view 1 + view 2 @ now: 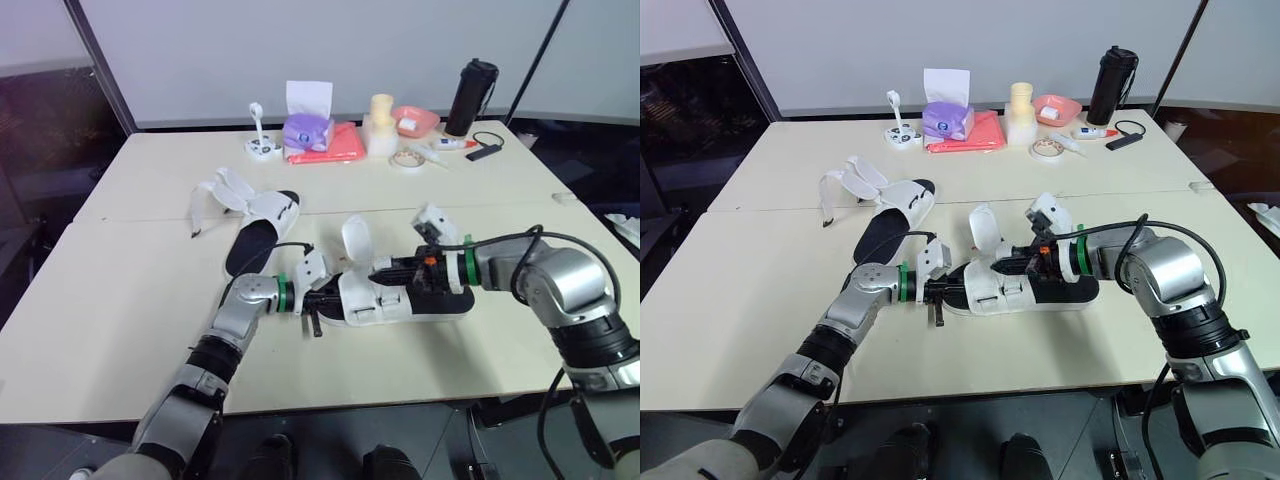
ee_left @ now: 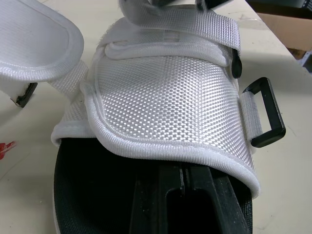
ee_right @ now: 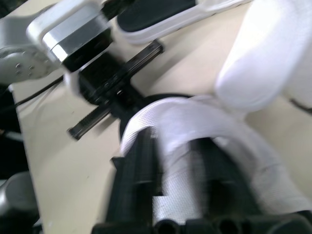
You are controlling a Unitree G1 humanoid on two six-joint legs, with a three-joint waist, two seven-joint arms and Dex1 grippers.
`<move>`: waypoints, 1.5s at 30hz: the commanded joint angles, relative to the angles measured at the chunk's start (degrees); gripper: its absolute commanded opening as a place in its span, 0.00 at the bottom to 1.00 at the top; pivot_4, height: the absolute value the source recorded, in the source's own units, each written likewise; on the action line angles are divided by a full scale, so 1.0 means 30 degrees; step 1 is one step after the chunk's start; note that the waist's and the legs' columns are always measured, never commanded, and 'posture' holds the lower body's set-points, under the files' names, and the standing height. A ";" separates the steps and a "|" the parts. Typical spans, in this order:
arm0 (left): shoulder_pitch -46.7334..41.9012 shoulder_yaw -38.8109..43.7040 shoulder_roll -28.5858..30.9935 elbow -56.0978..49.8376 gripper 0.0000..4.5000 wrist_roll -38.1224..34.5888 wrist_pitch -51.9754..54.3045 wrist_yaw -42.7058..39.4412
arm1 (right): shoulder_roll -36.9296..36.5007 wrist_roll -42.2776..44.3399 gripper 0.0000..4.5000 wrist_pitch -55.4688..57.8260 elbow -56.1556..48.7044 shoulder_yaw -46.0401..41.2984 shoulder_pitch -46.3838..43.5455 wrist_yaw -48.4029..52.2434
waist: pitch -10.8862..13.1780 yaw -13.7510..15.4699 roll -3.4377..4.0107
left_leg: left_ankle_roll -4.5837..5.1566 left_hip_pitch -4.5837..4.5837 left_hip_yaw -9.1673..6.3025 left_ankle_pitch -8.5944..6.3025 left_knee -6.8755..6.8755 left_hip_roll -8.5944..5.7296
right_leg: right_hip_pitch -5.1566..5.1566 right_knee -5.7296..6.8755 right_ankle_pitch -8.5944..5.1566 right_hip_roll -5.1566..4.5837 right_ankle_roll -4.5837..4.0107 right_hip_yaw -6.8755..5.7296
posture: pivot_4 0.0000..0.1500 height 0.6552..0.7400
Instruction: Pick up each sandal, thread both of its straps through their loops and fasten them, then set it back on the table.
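Note:
A white sandal with a black sole lies on the table near the front middle, between both grippers. My left gripper is shut on nothing, its fingers tucked under the upper; in the left wrist view the woven white upper arches over my fingers, and a black strap loop hangs free at its side. My right gripper reaches in from the heel side and is opening at a white strap across the upper. One white flap stands upright. The second sandal lies at the back left with its straps loose.
Along the table's far edge stand a purple tissue box, a red cloth, a pink bowl, a black bottle, a tape roll and a white stand.

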 commanded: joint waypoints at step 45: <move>0.0675 -0.0385 0.0176 0.0036 0.00 0.0461 0.0529 0.0370 | 0.3322 -0.4595 0.98 0.1250 0.6847 -0.1875 -0.6144 -0.0355 | -0.0006 -0.0228 0.0020 | -0.0008 0.0016 -0.0010 0.0005 -0.0015 -0.0010 | -0.0007 0.0038 0.0001 0.0003 -0.0003 0.0006 | 1.00 1.00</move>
